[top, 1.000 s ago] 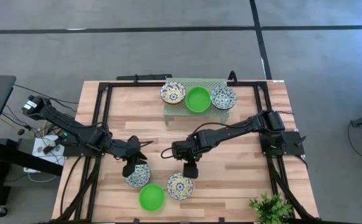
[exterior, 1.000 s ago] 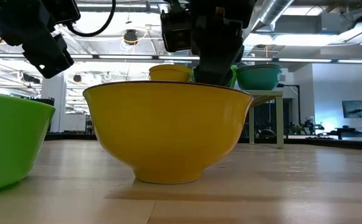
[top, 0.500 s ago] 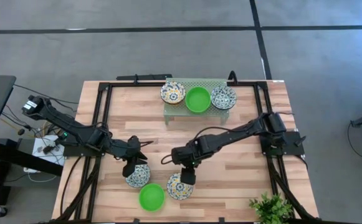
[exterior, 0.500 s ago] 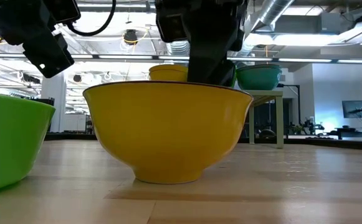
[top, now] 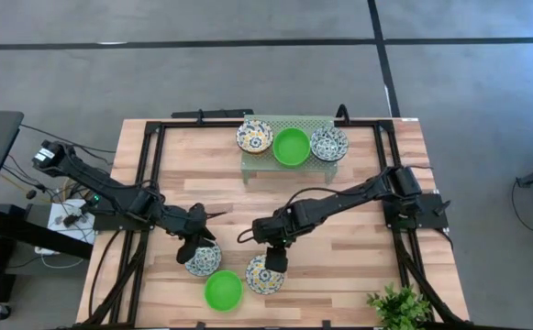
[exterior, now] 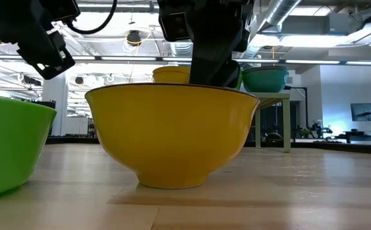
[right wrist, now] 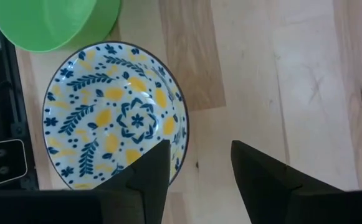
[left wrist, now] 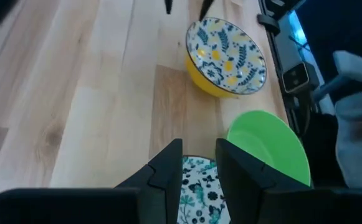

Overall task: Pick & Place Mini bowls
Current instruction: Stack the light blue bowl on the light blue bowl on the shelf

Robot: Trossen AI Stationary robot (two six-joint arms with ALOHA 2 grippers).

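Grey floor (top: 202, 82) crossed by dark seams; beyond, perhaps exposed ceiling ducts (exterior: 287, 16).

Both arms reach inward, each tool pointing down, left tool (top: 193, 254) and right tool (top: 274, 263) parted.

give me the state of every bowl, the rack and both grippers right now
yellow-patterned bowl: upright on the table, right gripper's fingers astride its rim
teal-patterned bowl: upright on the table, under the left gripper
green bowl: upright, empty, near front edge
green rack: carries three bowls in a row
right gripper: open, not gripping
left gripper: open, above teal-patterned bowl's rim
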